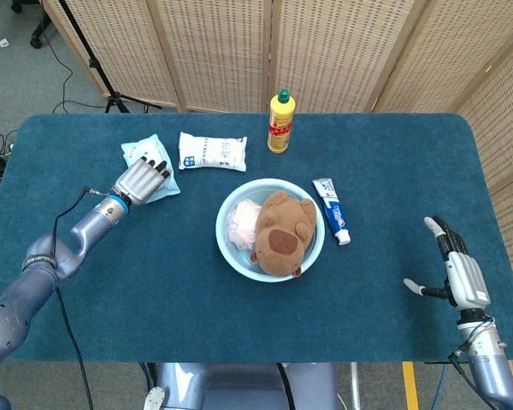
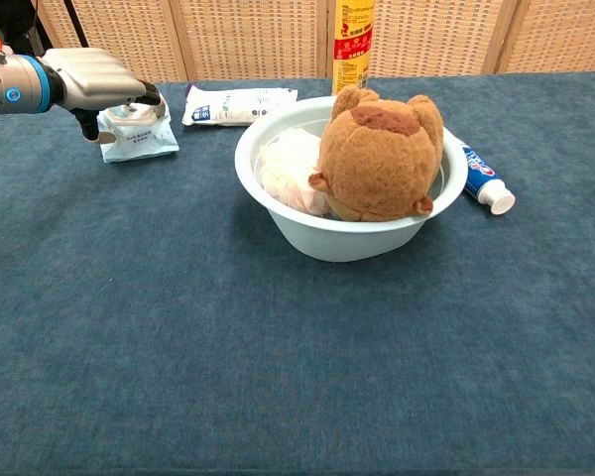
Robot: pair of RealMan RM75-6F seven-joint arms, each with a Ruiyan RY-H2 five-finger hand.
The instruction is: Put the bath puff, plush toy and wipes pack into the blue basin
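The blue basin (image 1: 230, 251) (image 2: 347, 238) stands mid-table. Inside it sit the brown plush toy (image 1: 282, 231) (image 2: 382, 154) and, to its left, the pale pink bath puff (image 1: 242, 222) (image 2: 290, 169). At the back left, my left hand (image 1: 139, 180) (image 2: 97, 77) grips the light-blue wipes pack (image 1: 142, 152) (image 2: 141, 139), fingers over its top and thumb at its near left side; the pack is tilted. My right hand (image 1: 457, 269) hovers near the table's front right edge, fingers apart and holding nothing. The chest view does not show it.
A white packet (image 1: 212, 151) (image 2: 238, 103) lies just right of the wipes pack. A yellow bottle (image 1: 280, 124) (image 2: 353, 40) stands behind the basin. A toothpaste tube (image 1: 332, 209) (image 2: 484, 178) lies against the basin's right side. Wicker screens back the table.
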